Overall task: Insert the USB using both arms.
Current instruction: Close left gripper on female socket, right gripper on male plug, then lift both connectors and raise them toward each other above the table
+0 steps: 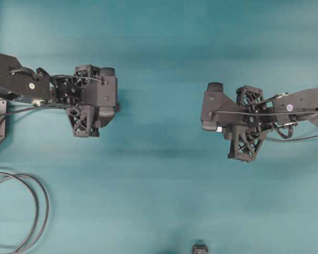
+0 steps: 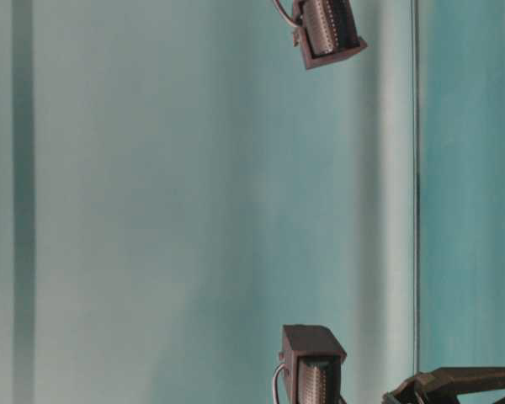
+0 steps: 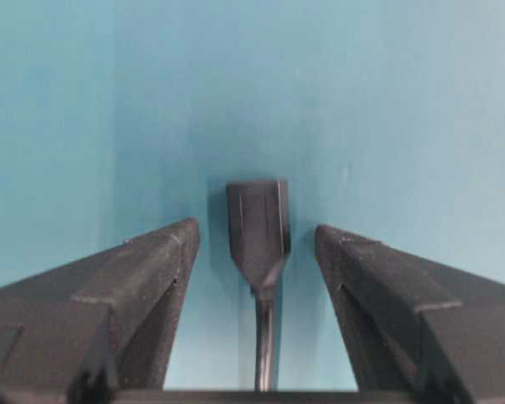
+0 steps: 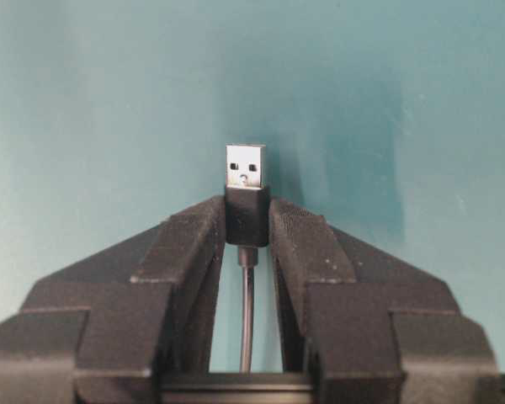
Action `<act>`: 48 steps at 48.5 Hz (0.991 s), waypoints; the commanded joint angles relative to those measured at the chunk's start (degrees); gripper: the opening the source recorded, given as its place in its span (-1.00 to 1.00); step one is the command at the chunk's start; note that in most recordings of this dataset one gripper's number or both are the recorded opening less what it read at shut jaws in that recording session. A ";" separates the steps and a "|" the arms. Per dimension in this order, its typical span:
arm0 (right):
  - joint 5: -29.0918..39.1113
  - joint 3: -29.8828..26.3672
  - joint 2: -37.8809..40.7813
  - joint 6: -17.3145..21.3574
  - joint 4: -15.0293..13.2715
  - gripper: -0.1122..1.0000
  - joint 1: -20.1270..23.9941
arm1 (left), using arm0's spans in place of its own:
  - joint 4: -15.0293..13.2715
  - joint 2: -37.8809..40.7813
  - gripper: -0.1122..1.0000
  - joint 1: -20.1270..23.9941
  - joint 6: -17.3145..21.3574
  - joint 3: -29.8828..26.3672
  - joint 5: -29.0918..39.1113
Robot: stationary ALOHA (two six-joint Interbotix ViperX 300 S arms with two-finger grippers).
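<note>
Two grippers face each other: right gripper [image 4: 247, 220] clamps the USB [image 4: 246, 179], tip toward twelve o'clock; left gripper [image 3: 257, 244] stands apart around, seemingly untouching, a black socket end [image 3: 258, 220].

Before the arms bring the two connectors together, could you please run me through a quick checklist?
1. USB clamped in right gripper, metal tip protruding: ok.
2. Black socket end gripped by left gripper: not ok; its fingers stand apart from it.
3. Socket lying between the left fingers, ready to grasp: ok.
4. Open gap between the two arms overhead: ok.
5. Plug and socket aligned: cannot tell.
</note>
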 commanded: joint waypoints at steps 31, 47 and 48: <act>3.87 -2.29 -7.12 0.09 0.18 -0.46 0.18 | 0.18 0.44 -0.39 -1.05 4.04 -0.88 1.05; 7.38 -3.43 -13.89 0.00 0.00 -0.45 0.09 | 0.09 -6.42 -0.39 -5.63 3.78 -4.92 14.15; 7.56 -3.43 -14.24 0.00 0.00 -0.45 0.09 | -0.09 -6.94 -0.39 -5.98 2.99 -5.54 16.08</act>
